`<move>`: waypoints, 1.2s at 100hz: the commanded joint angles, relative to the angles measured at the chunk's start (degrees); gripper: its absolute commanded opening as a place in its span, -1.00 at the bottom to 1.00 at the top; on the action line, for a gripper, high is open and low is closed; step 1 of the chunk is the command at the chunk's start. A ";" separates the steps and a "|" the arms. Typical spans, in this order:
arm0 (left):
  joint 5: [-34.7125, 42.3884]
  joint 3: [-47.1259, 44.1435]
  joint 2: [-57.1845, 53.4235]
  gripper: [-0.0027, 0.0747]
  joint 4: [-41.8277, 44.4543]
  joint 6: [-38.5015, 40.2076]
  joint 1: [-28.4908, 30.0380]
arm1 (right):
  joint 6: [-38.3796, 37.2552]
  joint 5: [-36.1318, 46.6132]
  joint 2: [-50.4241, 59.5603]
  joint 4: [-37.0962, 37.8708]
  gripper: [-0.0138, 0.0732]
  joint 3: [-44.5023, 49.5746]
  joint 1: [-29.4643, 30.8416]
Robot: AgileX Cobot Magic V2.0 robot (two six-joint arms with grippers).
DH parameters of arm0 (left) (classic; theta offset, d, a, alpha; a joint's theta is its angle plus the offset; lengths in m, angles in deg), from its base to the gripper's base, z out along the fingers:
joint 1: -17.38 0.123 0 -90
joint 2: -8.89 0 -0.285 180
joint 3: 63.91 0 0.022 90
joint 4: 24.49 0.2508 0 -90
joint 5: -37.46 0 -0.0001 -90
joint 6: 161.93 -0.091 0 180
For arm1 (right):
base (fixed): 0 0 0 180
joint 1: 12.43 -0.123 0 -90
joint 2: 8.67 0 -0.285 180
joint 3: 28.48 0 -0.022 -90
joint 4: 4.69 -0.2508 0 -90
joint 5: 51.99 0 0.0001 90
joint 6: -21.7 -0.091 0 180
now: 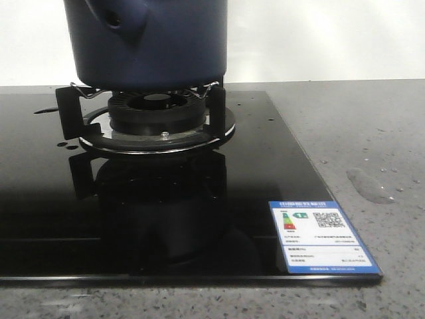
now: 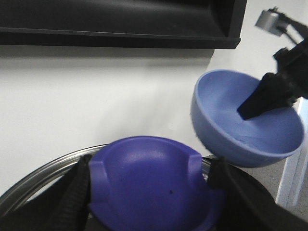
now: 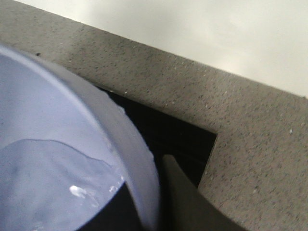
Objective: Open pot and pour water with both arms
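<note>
The dark navy pot (image 1: pixel 159 46) stands on the gas burner (image 1: pixel 156 119), its stub handle socket (image 1: pixel 116 20) facing front-left; its top is cut off by the frame. My left gripper (image 2: pixel 148 166) is shut on the purple-blue lid knob (image 2: pixel 149 192), one finger on each side, with the lid's metal rim (image 2: pixel 43 175) behind. Whether the lid rests on the pot does not show. My right gripper (image 3: pixel 144 192) is shut on the rim of a light blue bowl (image 3: pixel 48 120) holding water (image 3: pixel 43 183). The bowl (image 2: pixel 226 110) also shows tilted in the left wrist view.
A black glass cooktop (image 1: pixel 133 219) carries an energy label sticker (image 1: pixel 322 236) at its front right. The grey stone counter (image 1: pixel 372 133) has a water puddle (image 1: pixel 368 185). A black hood (image 2: pixel 120 24) hangs on the white wall.
</note>
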 commanded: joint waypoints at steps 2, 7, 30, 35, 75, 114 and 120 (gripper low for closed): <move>-0.54 2.25 -0.52 -0.31 -3.23 -0.05 -0.60 | -0.27 6.74 2.06 5.22 -0.81 -2.21 -1.65; -0.54 2.25 -0.52 -0.31 -3.23 -0.05 -0.60 | -0.39 7.73 1.63 7.67 -0.81 -2.21 -2.67; -0.54 2.25 -0.52 -0.31 -3.23 -0.05 -0.60 | -3.42 12.25 0.91 22.39 -0.81 -2.21 -7.45; -0.54 2.25 -0.52 -0.31 -3.23 -0.05 -0.60 | -3.42 13.37 0.82 25.62 -0.81 -2.21 -8.57; 0.97 2.25 -0.52 -0.31 -3.23 -0.05 -2.42 | -3.68 15.13 -2.64 45.43 -0.81 -2.08 -15.54; 2.13 2.25 -0.52 -0.31 -3.23 -0.16 -4.49 | -3.92 15.33 -4.33 60.94 -0.81 -2.08 -19.08; 2.28 2.25 -0.52 -0.31 -3.23 -0.16 -4.58 | -4.85 15.41 -4.33 64.13 -0.81 -2.08 -19.51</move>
